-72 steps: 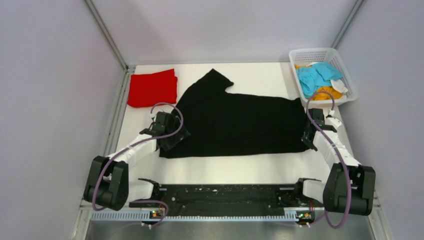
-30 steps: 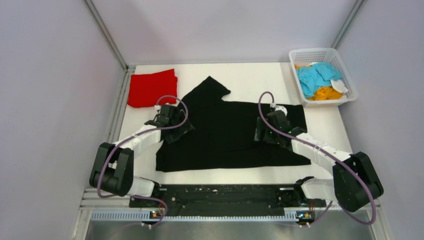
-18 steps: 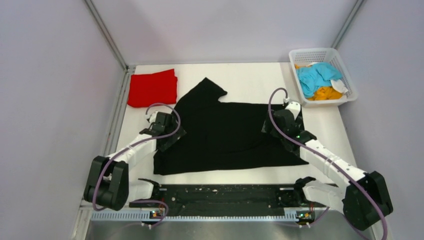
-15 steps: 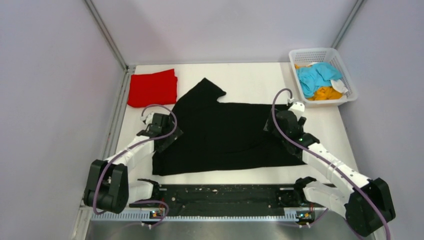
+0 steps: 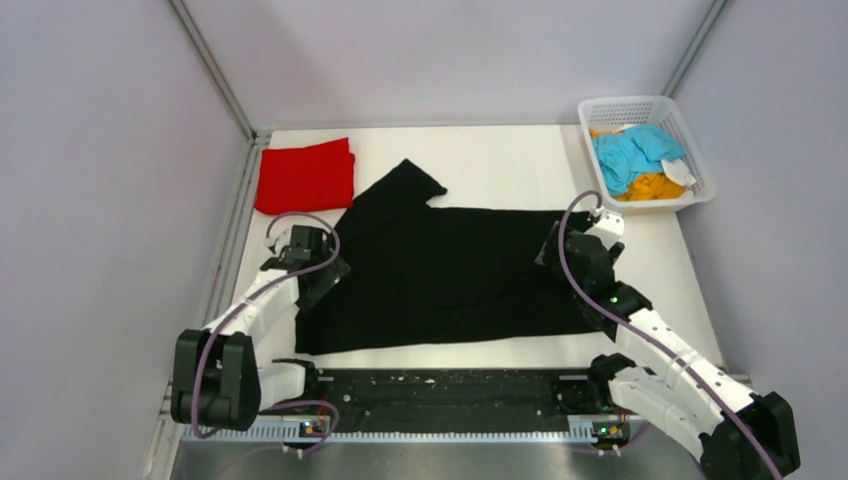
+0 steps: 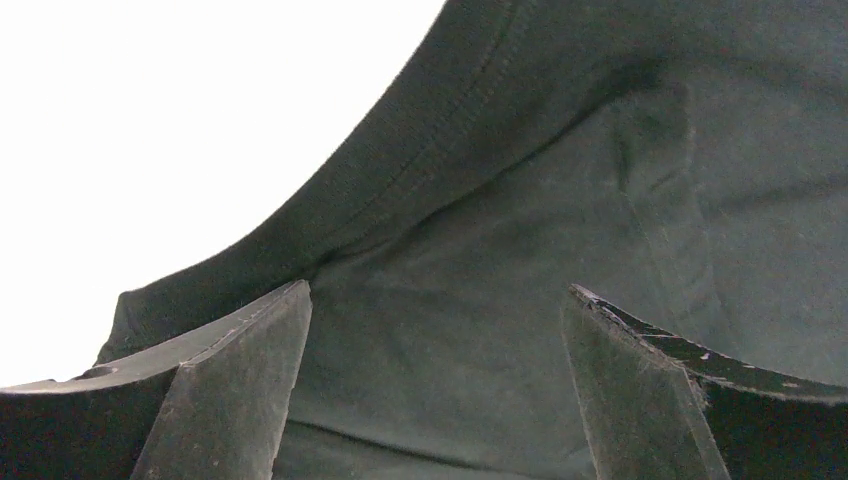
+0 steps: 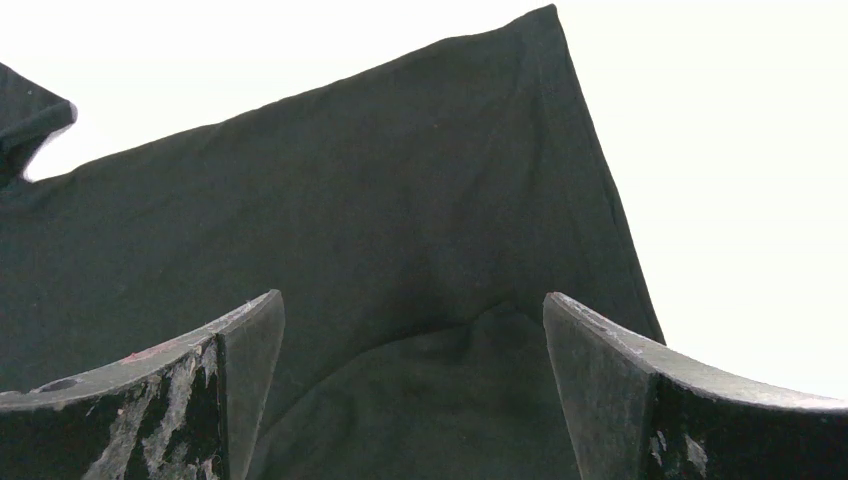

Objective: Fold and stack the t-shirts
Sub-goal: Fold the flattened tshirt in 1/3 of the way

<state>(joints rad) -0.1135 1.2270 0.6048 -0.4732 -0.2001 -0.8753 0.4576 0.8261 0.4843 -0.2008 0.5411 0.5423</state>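
Note:
A large black t-shirt (image 5: pixel 450 270) lies spread flat across the middle of the table, one sleeve pointing to the back. My left gripper (image 5: pixel 320 272) is open over its left edge; in the left wrist view the fingers (image 6: pixel 437 290) straddle black cloth (image 6: pixel 560 200) near a hem. My right gripper (image 5: pixel 562 252) is open over the shirt's right end; in the right wrist view its fingers (image 7: pixel 412 297) stand wide above a raised fold (image 7: pixel 450 370). A folded red t-shirt (image 5: pixel 305 177) lies at the back left. Light blue (image 5: pixel 635 150) and orange (image 5: pixel 652 187) shirts sit in the basket.
The white mesh basket (image 5: pixel 690 135) stands at the back right corner. A metal frame rail (image 5: pixel 232 250) runs along the table's left side. A black strip (image 5: pixel 440 385) with both arm bases lines the near edge. Bare white table (image 5: pixel 500 155) lies behind the black shirt.
The left gripper has drawn back toward the near left, and the shirt's left edge has slid with it. The right gripper has risen and moved slightly inward at the shirt's right end. The left stays open; the right has opened.

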